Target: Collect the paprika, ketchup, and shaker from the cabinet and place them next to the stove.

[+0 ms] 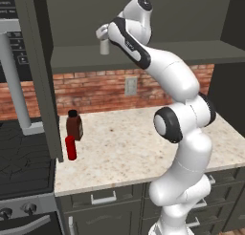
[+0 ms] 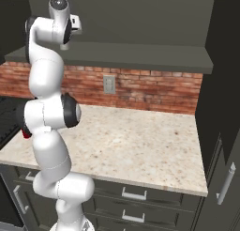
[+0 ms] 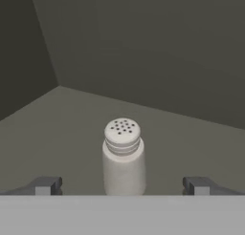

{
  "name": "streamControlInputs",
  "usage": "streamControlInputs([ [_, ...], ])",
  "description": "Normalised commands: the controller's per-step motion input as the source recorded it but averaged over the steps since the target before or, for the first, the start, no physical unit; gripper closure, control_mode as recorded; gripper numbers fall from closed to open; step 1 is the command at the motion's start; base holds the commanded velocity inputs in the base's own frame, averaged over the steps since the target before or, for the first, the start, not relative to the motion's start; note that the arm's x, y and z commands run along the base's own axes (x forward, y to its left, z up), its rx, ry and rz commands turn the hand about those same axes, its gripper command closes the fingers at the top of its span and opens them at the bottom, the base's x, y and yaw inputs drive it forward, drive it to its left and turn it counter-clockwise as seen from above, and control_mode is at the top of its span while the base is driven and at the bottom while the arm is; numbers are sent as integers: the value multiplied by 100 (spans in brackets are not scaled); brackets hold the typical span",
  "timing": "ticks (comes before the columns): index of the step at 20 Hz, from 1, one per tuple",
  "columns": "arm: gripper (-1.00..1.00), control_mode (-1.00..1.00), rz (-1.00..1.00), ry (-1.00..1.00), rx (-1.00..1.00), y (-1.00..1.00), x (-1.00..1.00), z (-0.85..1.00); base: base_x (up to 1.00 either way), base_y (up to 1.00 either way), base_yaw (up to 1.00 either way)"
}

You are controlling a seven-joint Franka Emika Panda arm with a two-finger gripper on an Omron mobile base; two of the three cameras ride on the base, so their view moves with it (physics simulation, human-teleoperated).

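Shaker [image 3: 123, 155] stands upright on the cabinet [image 1: 143, 55] shelf, its long axis vertical and its perforated rounded cap pointing straight up, seen in the hand view just between the two dark fingertips [image 3: 45, 185]. End effector [image 3: 122, 186] is wide open, its jaws set to either side of the shaker with a clear gap on each side and no contact visible. In the left base view the white arm rises from the lower right, bends at the elbow above the bench [image 1: 139, 148], and reaches up and to the left so that the wrist lies level with the shelf, the hand tilted downward into the cabinet at the shaker [image 1: 104, 47]. On the bench below, near its left end, the paprika [image 1: 74, 125] stands upright with its black cap up, and the ketchup [image 1: 71, 147] stands upright just in front of it, close beside the stove [image 1: 24, 157]. Brick wall [image 1: 95, 90] runs behind the bench.
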Motion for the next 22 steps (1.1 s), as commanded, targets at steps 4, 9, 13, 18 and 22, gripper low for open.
streamControlInputs([
  [4, -100, -100, 0, 6, 0, 15, 9, 0, 0, 0, 0],
  [9, -100, -100, 0, 4, 0, 2, 12, -1, 0, 0, 0],
  [13, -100, -100, 0, 3, 0, 0, 12, -7, 0, 0, 0],
  [18, -100, -100, 0, 4, 0, 0, 9, -9, 0, 0, 0],
  [22, -100, -100, 0, 4, 0, 1, 11, -9, 0, 0, 0],
])
